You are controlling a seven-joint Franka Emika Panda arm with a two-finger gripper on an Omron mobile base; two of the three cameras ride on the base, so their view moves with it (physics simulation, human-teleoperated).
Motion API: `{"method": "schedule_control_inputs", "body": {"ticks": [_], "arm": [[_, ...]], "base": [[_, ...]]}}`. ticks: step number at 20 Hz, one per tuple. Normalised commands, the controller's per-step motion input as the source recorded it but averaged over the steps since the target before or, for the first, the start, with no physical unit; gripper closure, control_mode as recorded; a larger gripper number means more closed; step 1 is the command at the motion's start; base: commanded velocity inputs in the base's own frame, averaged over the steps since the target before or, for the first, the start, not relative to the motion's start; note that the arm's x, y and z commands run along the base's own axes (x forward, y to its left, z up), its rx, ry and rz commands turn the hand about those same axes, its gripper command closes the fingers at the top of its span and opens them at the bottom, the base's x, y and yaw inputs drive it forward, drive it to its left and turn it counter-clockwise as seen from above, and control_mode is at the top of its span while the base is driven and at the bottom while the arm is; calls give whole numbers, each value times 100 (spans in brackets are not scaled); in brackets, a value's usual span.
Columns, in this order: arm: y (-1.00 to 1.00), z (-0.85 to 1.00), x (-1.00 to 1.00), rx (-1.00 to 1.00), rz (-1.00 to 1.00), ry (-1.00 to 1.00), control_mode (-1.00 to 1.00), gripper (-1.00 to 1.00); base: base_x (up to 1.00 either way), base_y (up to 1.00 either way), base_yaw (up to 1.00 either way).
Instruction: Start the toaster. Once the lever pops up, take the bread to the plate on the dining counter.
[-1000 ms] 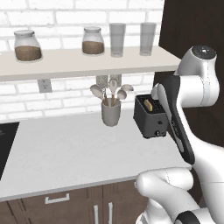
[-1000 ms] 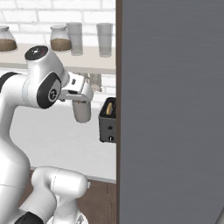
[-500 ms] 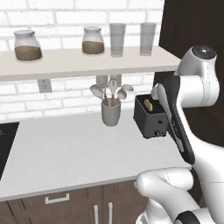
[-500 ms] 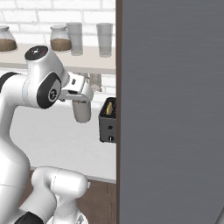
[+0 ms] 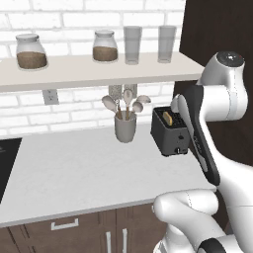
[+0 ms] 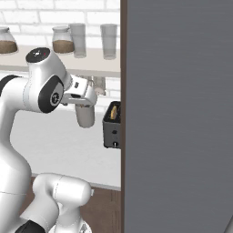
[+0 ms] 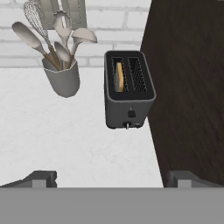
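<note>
Toaster [image 7: 129,89]: small black two-slot unit, upright on the white worktop [image 5: 74,173], set at the worktop's far right end, just beside a tall dark cabinet side [image 7: 192,87]; narrow end face with knob and black lever tab turned toward the hand camera. Bread [image 7: 118,77]: one golden slice standing in the left slot as the hand view shows it, top edge about level with the slot mouth; also visible as a tan edge in the left base view [image 5: 169,118]. Change against the pictures of a second ago: slight; arm sits exactly as it did, but lever and slice have risen a little, so the start step is judged already made and the lever coming back up. Tool [image 7: 111,179]: tips spread fully apart, holding nothing, poised above and short of the toaster's end face. Surroundings: grey utensil crock [image 7: 64,78] with spoons and a whisk, near the toaster on its left but apart from it; shelf [image 5: 99,69] above bearing two jars and two glasses. Obstruction: the cabinet side crowds the toaster's right flank, leaving approach to the lever from the front or left
</note>
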Motion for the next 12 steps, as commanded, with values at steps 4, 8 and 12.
{"method": "schedule_control_inputs", "body": {"ticks": [4,8,12], "arm": [[0,0,0,0,0,0,-100,-100],[0,0,0,0,0,0,-100,-100],[0,0,0,0,0,0,-100,-100]], "base": [[0,0,0],[0,0,0],[0,0,0]]}}
